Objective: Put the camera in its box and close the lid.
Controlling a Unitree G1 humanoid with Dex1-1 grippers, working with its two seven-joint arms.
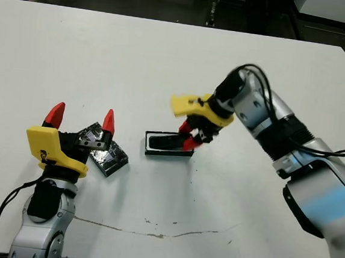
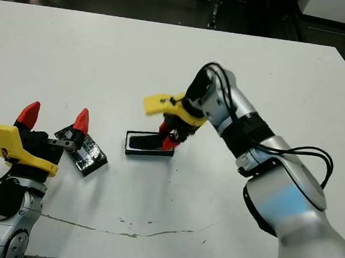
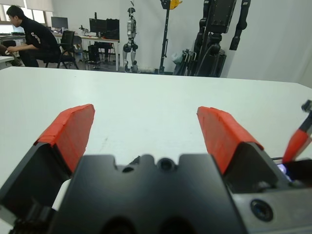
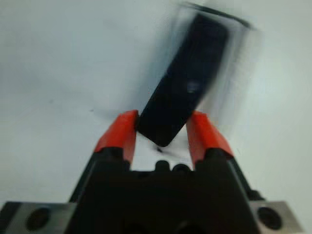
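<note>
— Two grippers are over the white table (image 1: pixel 167 56). How does each one stand?

— Right gripper (image 1: pixel 191 136) is down at the box (image 1: pixel 168 145), and its red fingers (image 4: pixel 122 134) are closed on one end of the camera (image 4: pixel 187 87). The wrist view shows the black bar pinched between the two tips, running away from them at a slant over the box.

— And where does the camera sit in relation to the box?

— From the head views, its far end lies inside the tray, over the white lining, while the held end sits at the tray's right end between the red tips. Whether it lies flat on the lining I cannot tell; it looks a little tilted.

— The box itself?

— It rests on the table near the middle, long side running left to right, open on top.

— What about the other arm?

— Left gripper (image 1: pixel 81 119) is near the table's left front, with its fingers spread wide and nothing between them. In its own wrist view the two red pads (image 3: pixel 68 131) stand well apart with bare table showing past them.

— Where is the lid?

— That glossy speckled lid (image 1: pixel 106 156) lies flat on the table just beside the left gripper, partly under its right finger as seen from the head. It sits well to the left of the box, apart from it, turned at an angle.

— Anything beyond the table?

— A person (image 3: pixel 29 36) sits at a desk in the far background of the left wrist view.
</note>
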